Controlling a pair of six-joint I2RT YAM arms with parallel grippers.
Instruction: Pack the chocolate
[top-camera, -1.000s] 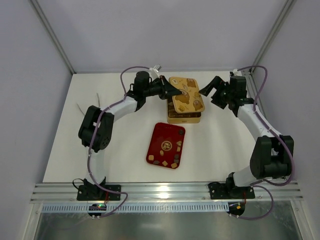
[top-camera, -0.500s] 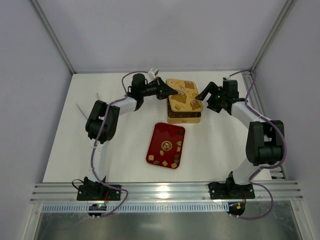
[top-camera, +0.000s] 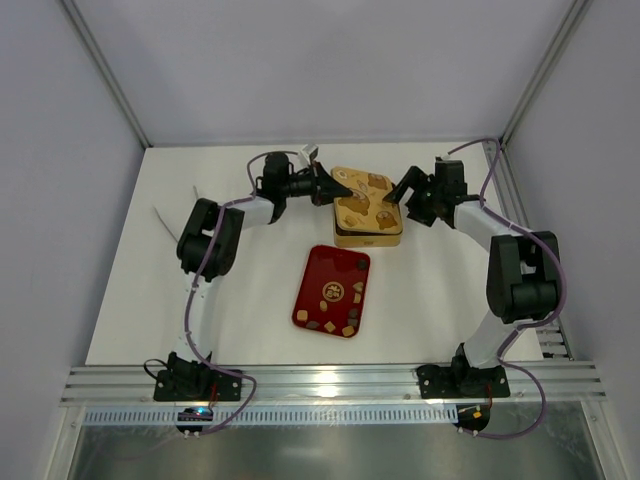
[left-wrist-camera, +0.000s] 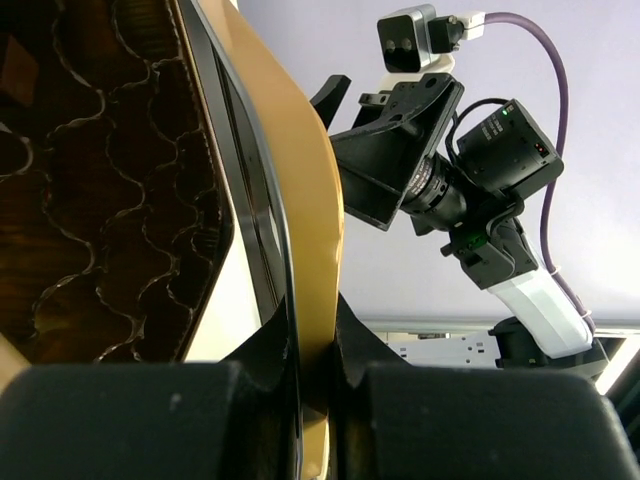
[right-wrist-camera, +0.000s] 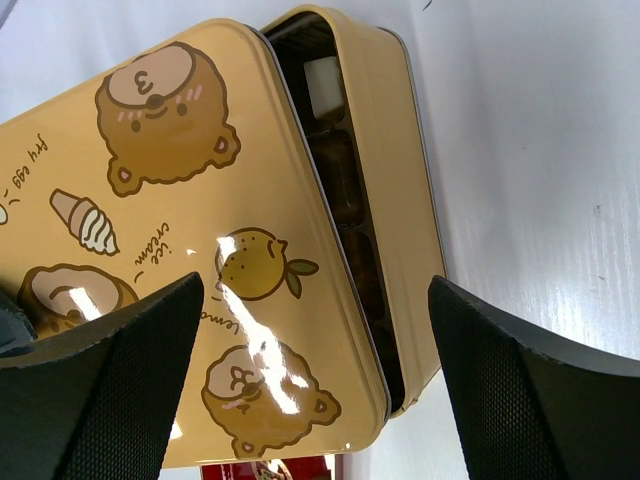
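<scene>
1. Two shifts logged against a second ago: found the lid (right-wrist-camera: 200, 250) lowered nearer the gold tin (right-wrist-camera: 405, 190), yet ajar along one side. Found the right gripper (top-camera: 408, 192) brought in close to that open side.
2. Judged closing under way: took the shapes on the flat red piece for a printed design, with a cream piece glimpsed inside the tin.
3. Found the left gripper (left-wrist-camera: 310, 370) clenched on the lid's rim, reaching in low from the left.
4. Found the right gripper released, with jaws spread wide, facing lid and tin edge; could not confirm any contact.
</scene>
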